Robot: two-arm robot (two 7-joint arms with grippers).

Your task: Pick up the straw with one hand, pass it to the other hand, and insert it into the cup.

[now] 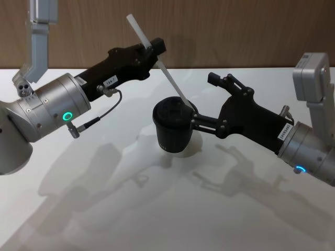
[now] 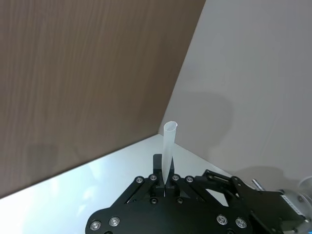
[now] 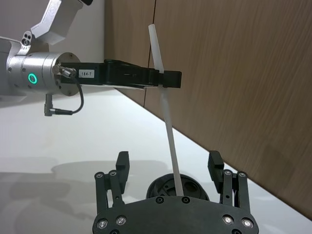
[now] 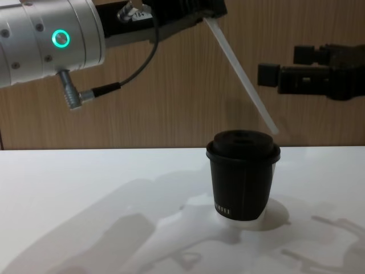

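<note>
**One straw, one cup, two end effectors**

There is one straw (image 1: 170, 78), one cup (image 1: 172, 128) and two end effectors. They are all over a white worktop (image 1: 104, 209) with a brown wood wall (image 1: 235, 31) behind it.

The left end effector (image 1: 157, 49) is up high, to the left of the cup and farther back. Its fingers are pressed together on the straw and pinch it near the top end. A short bit of straw (image 2: 169, 141) sticks out past the fingers (image 2: 155, 168) in the left wrist view. The silver wrist behind it has a green ring light (image 1: 67, 116) (a thin grey cable hangs from it too).

The straw (image 4: 242, 77) is white, long and straight. It is tilted and slopes down and to the right from the left end effector (image 4: 211, 11). Its low tip is just over the right side of the cup's lid. I cannot tell if the tip touches the lid, and it is not pushed inside.

The cup (image 4: 242, 177) is black with a black domed lid. It stands upright on the worktop, about in the middle.

The right end effector (image 1: 207, 102) is on the cup's right side. Its fingers are spread wide apart and it holds nothing. From the chest it sits higher than the lid (image 4: 288, 65), so it is not touching the cup. In the right wrist view its two fingers (image 3: 122, 161) stand one on each side of the lid (image 3: 195, 189). The straw (image 3: 168, 122) runs down between them, and the left end effector (image 3: 165, 79) is farther off.
</note>
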